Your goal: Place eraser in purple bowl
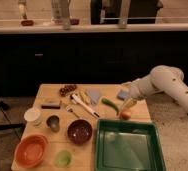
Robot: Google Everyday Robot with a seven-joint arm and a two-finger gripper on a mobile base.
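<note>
The fingers [123, 110] look spread and empty, though they are hard to make out against the table [47, 92]. The gripper [126, 106] hangs over the table's right side, at the purple bowl's [80, 131] two o'clock, well apart from the eraser [50, 105]. The eraser lies flat at the bowl's eleven o'clock, untouched. Nothing of the task is done: reach, grasp, carry and drop all remain. The arm [162, 82] enters from three o'clock, its forearm slanting down-left.
</note>
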